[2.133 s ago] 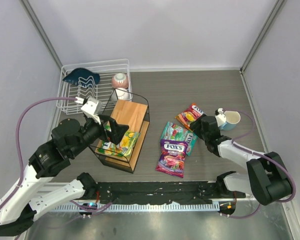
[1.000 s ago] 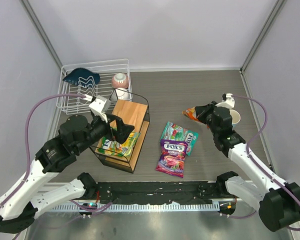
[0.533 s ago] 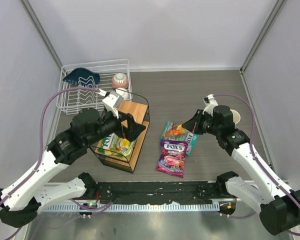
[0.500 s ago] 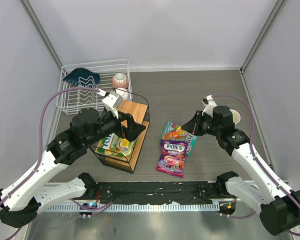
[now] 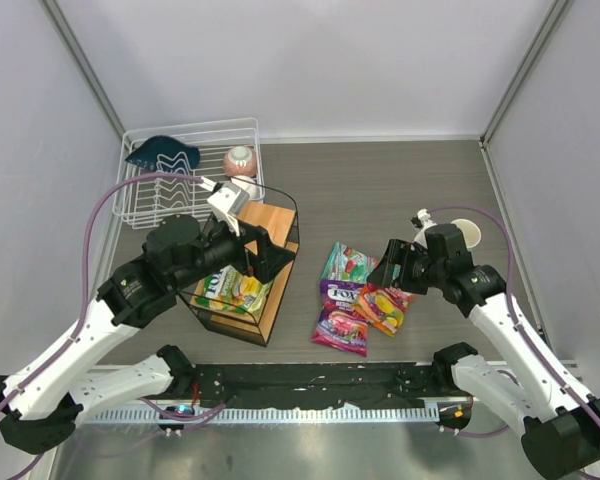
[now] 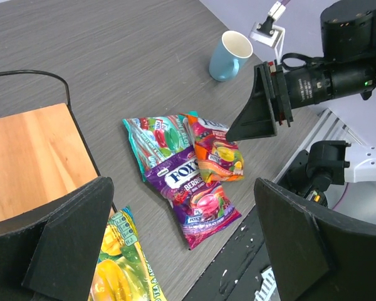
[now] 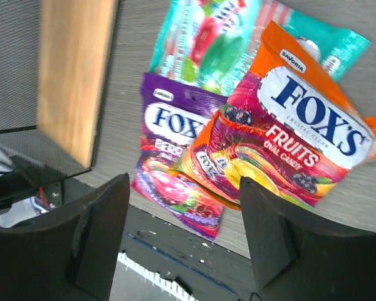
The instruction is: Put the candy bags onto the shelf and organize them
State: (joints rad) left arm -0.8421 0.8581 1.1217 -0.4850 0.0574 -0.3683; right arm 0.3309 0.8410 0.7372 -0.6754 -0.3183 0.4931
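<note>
The shelf (image 5: 263, 226) stands left of centre, and its wooden board shows in both wrist views (image 6: 31, 163) (image 7: 75, 75). The yellow-green candy bag (image 5: 235, 290) (image 6: 122, 269) lies on its lower board. My left gripper (image 5: 265, 255) (image 6: 182, 186) is open and empty, above the shelf's right side. The teal bag (image 5: 345, 262) (image 6: 156, 135) (image 7: 213, 44) and the purple bag (image 5: 338, 325) (image 6: 197, 194) (image 7: 169, 157) lie on the table. The orange-red bag (image 5: 385, 305) (image 6: 218, 153) (image 7: 288, 150) lies across them. My right gripper (image 5: 392, 268) (image 7: 183, 182) hovers open just above it.
A white wire dish rack (image 5: 180, 185) at the back left holds a dark blue item (image 5: 162, 152). A pinkish cup (image 5: 240, 160) stands beside it. A light blue mug (image 5: 467, 235) (image 6: 230, 47) stands behind the right arm. A black rail (image 5: 320, 380) runs along the near edge.
My right gripper lifted the orange-red bag, carried it nearer, and let it go on the teal and purple bags. My left gripper shifted a little to the right.
</note>
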